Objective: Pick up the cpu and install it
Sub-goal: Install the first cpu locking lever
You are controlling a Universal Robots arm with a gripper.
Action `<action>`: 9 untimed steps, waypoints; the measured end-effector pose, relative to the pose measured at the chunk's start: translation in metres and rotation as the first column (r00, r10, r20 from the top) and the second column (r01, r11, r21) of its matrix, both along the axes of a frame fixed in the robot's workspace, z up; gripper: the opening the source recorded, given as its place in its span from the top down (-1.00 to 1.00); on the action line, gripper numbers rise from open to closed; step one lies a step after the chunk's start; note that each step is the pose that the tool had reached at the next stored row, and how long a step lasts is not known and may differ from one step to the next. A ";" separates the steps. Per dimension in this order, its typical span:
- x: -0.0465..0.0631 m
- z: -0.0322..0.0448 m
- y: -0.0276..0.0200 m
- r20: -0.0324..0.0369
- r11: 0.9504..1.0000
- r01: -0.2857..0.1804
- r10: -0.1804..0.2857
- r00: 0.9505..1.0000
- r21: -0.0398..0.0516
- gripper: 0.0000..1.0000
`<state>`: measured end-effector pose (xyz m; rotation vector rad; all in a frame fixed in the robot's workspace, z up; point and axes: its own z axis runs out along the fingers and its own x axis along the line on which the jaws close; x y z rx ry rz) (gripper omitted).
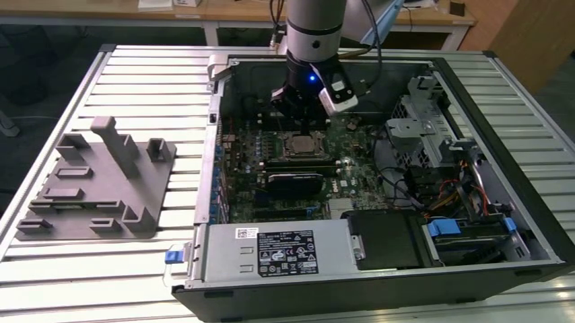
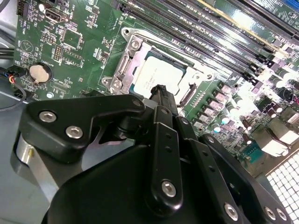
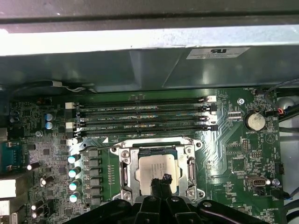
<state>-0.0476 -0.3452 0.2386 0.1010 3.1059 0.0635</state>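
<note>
Illegible print on black power-supply label [image 1: 287, 254]; likewise white case-wall sticker [image 3: 217, 52]

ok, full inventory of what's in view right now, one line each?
cpu: 1, silvery, seated in the socket frame
socket frame: 1, metal, around the cpu
motherboard: 1, green, inside the case
memory slots: 8, black, beside the socket frame
coin cell: 1, silver, on the motherboard
case: 1, black, open, on the table
power supply: 1, grey, in the case
fixture: 1, grey, exterior view's left of the case
table: 1, slatted metal
gripper: 1, black, shut, over the cpu
arm: 1, grey
</note>
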 end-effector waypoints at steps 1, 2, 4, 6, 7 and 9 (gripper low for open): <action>0.000 0.0000 0.0000 0.000 1.000 0.000 0.000 1.000 0.000 0.79; 0.000 0.0001 0.0000 0.000 1.000 0.000 0.000 1.000 0.000 0.79; 0.000 0.0002 0.0000 0.000 1.000 0.000 0.000 1.000 0.000 0.79; 0.000 0.0003 0.0000 0.000 1.000 0.000 0.000 1.000 0.000 0.79; 0.000 0.0004 0.0000 0.000 1.000 0.000 0.000 1.000 0.000 0.79; 0.000 0.0005 0.0000 0.000 1.000 0.000 0.000 1.000 0.000 0.79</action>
